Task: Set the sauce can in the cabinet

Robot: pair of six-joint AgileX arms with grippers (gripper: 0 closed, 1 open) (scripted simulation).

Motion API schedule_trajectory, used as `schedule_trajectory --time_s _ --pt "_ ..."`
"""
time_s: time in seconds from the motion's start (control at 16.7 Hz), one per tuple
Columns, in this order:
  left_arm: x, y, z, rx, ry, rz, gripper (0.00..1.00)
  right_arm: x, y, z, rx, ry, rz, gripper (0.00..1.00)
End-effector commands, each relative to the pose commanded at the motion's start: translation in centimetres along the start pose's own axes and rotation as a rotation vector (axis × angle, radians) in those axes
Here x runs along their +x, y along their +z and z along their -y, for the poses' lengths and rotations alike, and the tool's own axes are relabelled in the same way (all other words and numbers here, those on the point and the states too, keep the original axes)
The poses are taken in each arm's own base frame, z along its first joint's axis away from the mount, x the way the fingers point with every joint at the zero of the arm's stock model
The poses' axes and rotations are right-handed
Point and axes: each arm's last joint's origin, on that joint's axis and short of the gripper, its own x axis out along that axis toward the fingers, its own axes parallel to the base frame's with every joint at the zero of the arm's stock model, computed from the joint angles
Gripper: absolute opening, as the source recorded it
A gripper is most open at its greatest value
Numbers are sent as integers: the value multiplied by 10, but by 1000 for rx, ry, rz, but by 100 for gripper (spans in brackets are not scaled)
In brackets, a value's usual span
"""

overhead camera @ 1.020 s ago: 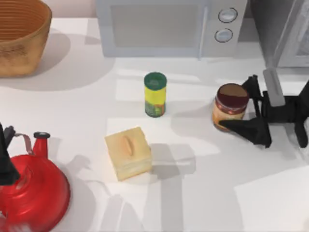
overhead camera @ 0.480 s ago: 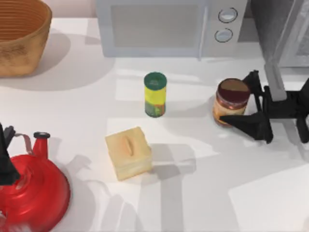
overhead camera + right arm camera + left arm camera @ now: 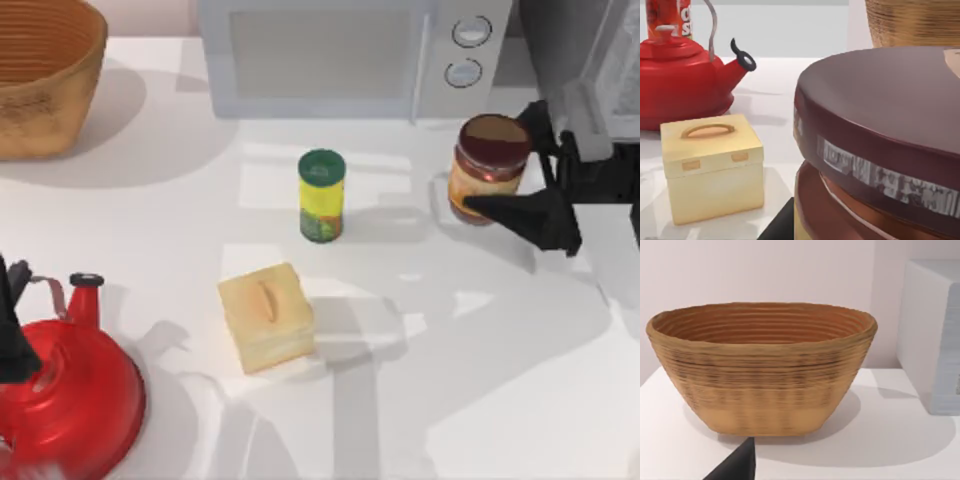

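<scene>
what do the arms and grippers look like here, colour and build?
Right gripper: matt black, two tapered wedge-shaped fingers on a blocky black body, with a pale grey bar-like part above it. Left arm: a slim black part at the table's left edge, by the red kettle. No cables or markings visible.

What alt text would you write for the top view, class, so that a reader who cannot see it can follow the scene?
The right gripper holds the sauce can near the cabinet at the table's right rear. A microwave, green-topped can, yellow box, red kettle and woven basket stand on the white table; the left arm is parked at the left edge.
</scene>
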Motion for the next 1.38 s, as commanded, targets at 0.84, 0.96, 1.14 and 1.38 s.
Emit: schedule_trajectory --time_s 0.84,0.96,1.14,1.38 --pt "0 0 0 0 0 0 100 0 81 -8 7 4 -1 0" --pt "0 0 0 0 0 0 100 0 81 -8 7 4 -1 0" --pt "0 0 0 0 0 0 100 0 84 -7 -11 -2 2 0" --pt "0 0 0 0 0 0 100 -1 122 -20 -103 -100 25 0"
